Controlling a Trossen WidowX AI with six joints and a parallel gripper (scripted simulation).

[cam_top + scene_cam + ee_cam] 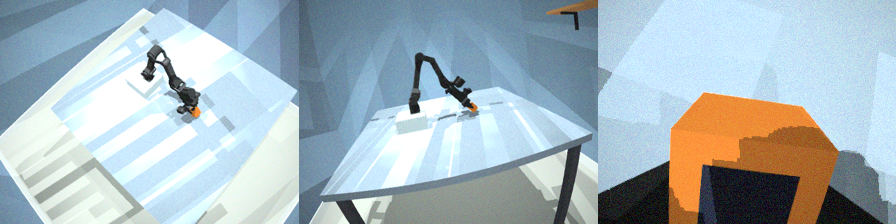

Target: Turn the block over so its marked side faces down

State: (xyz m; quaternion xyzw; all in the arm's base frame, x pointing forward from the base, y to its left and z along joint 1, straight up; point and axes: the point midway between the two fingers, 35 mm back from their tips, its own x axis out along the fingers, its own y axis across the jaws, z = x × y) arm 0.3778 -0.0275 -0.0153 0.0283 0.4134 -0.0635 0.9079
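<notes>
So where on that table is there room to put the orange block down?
The gripper, shut on the block, crowds only that spot, with the white base box nearby. Room lies beyond the block toward the table's far edge, and across the wide near half.

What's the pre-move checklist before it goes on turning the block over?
1. Grip: gripper shut on the orange block: ok.
2. Marked face located: dark square faces the wrist camera: ok.
3. Marked side down: not ok, not yet.
4. Block off the table: cannot tell; it sits very low over its shadow.
5. Room nearby: the white base box stands well apart: ok.
</notes>
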